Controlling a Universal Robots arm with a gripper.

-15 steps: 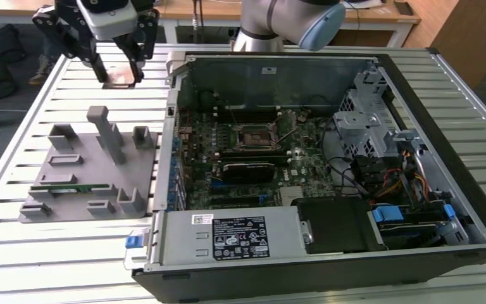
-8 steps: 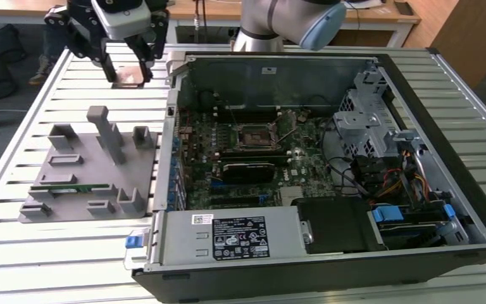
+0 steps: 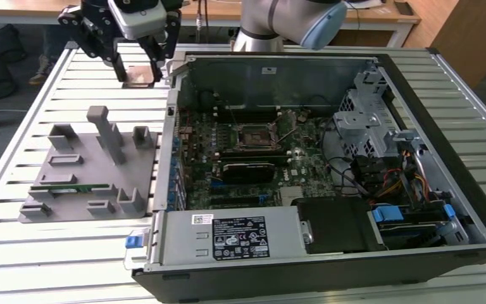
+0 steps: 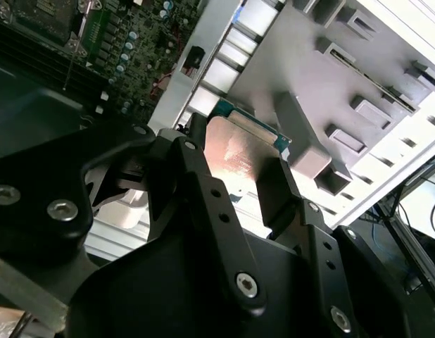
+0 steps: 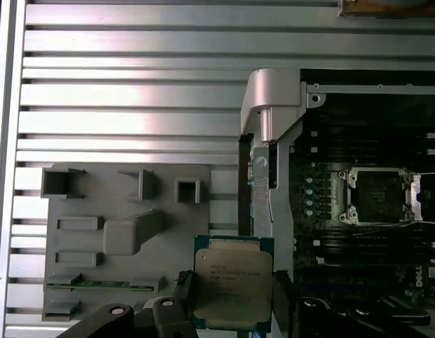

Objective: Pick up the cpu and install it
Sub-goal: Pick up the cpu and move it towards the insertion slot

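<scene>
The black two-fingered gripper (image 3: 138,63) is clenched on the small square cpu (image 5: 231,280) with its silvery metal top and thin green rim. Its fingers (image 4: 277,186) press two opposite edges, and the chip hangs face-up in the air over the slatted aluminium table (image 3: 83,95). It sits just outside the far corner of the open black computer case (image 3: 311,278), on the exterior view's left, well apart from the square black-framed motherboard socket (image 3: 252,136).

The hold takes only the chip's thin edges, so a slip or a twist could tilt or drop it. From the second wrist view I cannot be sure how deep the edges sit in the pads. A chip that reaches the socket turned or skewed would probably not seat, and might harm the contacts.

Between chip and socket rises the case's pale metal side wall (image 3: 174,101), which the chip must clear. Nearby on the table lies a grey moulded fixture tray (image 3: 61,212) with upright posts, and a long green memory stick (image 3: 68,188) rests in one slot.
</scene>
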